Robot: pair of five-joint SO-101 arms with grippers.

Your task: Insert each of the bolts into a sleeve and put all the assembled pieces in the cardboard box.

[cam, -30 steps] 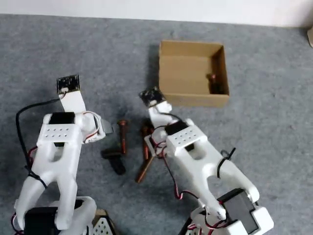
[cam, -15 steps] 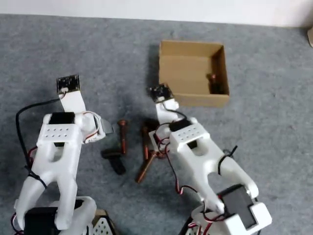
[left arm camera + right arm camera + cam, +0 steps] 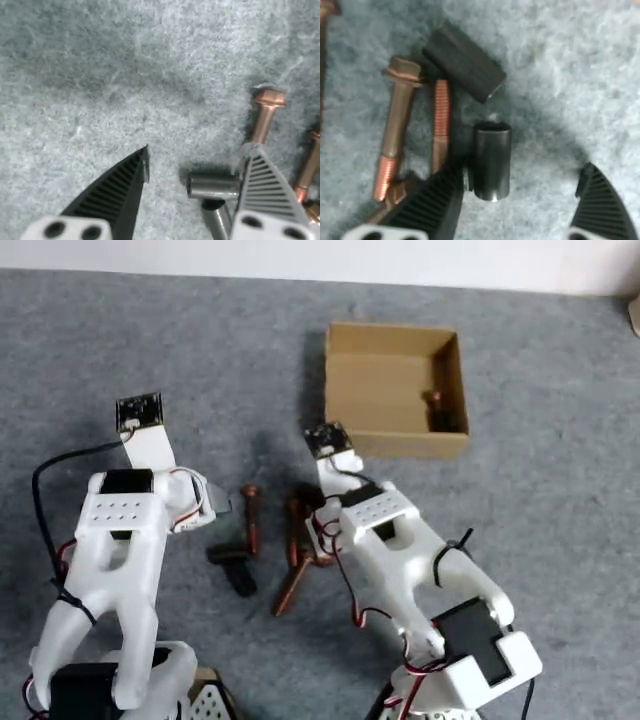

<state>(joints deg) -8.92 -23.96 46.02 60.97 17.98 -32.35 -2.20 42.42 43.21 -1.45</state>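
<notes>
The cardboard box (image 3: 395, 390) stands at the back with one assembled piece (image 3: 435, 410) lying inside by its right wall. My right gripper (image 3: 520, 172) is open low over the mat. A dark sleeve (image 3: 491, 160) lies between its fingers, close to one of them. A second sleeve (image 3: 465, 60) and two copper bolts (image 3: 397, 125) (image 3: 439, 125) lie just beyond. My left gripper (image 3: 199, 150) is open too, with a grey sleeve (image 3: 212, 186) beside one finger and a bolt (image 3: 265, 112) past it. From above, the bolts (image 3: 250, 515) (image 3: 297, 540) lie between the two arms.
Grey felt mat (image 3: 150, 330) covers the whole table. Two dark sleeves (image 3: 233, 565) lie close to the left arm (image 3: 120, 530). The right arm (image 3: 400, 550) hides part of the bolt cluster. Open mat stretches to the left of the box and to the right of the right arm.
The right arm has swung slightly right and settled lower over the bolt cluster. The left arm has not moved.
</notes>
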